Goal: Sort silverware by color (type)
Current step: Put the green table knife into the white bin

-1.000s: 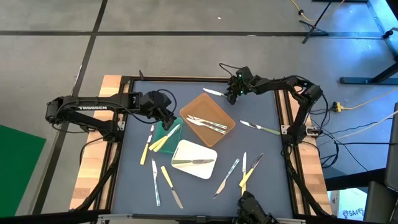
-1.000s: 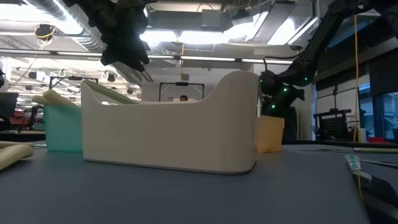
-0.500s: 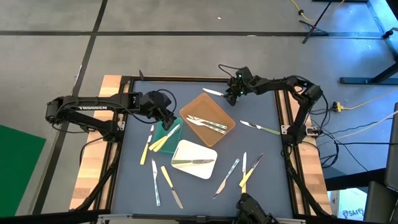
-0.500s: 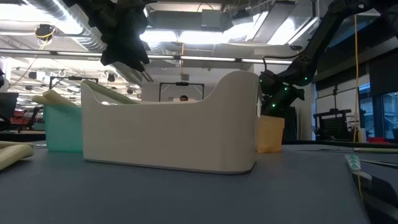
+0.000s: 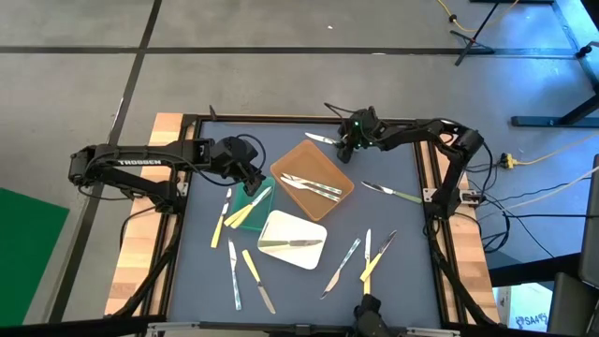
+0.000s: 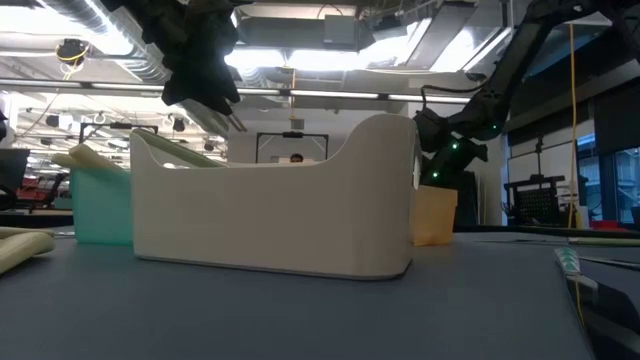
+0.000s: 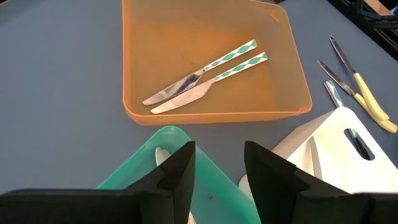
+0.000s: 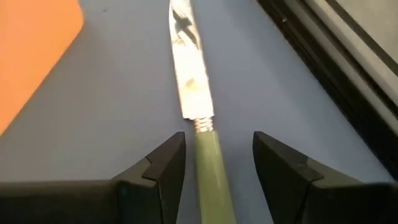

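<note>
A green-handled knife (image 8: 191,93) lies flat on the table near its far edge, just beyond the orange-brown tray (image 5: 329,195). My right gripper (image 8: 214,168) is low over it and open, one finger on each side of the handle (image 8: 211,180) without touching it; the blade (image 5: 319,139) points away. My left gripper (image 7: 217,177) hangs open and empty above the green tray (image 7: 140,177), which holds yellow-handled pieces (image 5: 245,212). Two knives with patterned handles (image 7: 205,78) lie in the orange-brown tray, and one knife (image 5: 290,244) lies in the white tray (image 5: 314,257).
Loose silverware lies on the table: a green-handled knife (image 5: 393,194) at the right, yellow-handled pieces (image 5: 222,217) at the left, and several more along the near side (image 5: 368,255). The table's dark frame (image 8: 336,56) runs close beside the right gripper.
My right gripper has moved a little toward the table's left edge and slightly down, onto the far knife's handle end, and has turned slightly. It stays open. The knife has not moved.
</note>
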`<state>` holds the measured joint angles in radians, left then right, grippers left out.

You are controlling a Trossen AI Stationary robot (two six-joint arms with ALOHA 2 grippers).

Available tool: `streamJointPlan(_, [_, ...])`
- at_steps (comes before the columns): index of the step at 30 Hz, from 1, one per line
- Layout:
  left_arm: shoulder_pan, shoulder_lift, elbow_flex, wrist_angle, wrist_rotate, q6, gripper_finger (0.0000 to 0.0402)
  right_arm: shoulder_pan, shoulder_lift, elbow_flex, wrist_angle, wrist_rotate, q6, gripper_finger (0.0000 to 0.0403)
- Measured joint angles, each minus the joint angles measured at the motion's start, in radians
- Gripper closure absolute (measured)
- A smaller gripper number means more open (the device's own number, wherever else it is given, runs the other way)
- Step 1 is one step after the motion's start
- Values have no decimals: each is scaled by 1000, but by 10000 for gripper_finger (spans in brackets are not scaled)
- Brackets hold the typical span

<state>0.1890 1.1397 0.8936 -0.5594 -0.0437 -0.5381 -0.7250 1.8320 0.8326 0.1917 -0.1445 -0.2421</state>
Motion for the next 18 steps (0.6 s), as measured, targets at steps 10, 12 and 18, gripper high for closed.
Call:
streamJointPlan(10, [0,0,0,0,0,1,269,-1,0,-1,15,37,46,224])
streamJointPlan(12, [0,0,0,0,0,9,269,-1,0,-1,13,29,35,224])
streamJointPlan(18, [0,0,0,0,0,21,269,-1,0,-2,1,16,2,224])
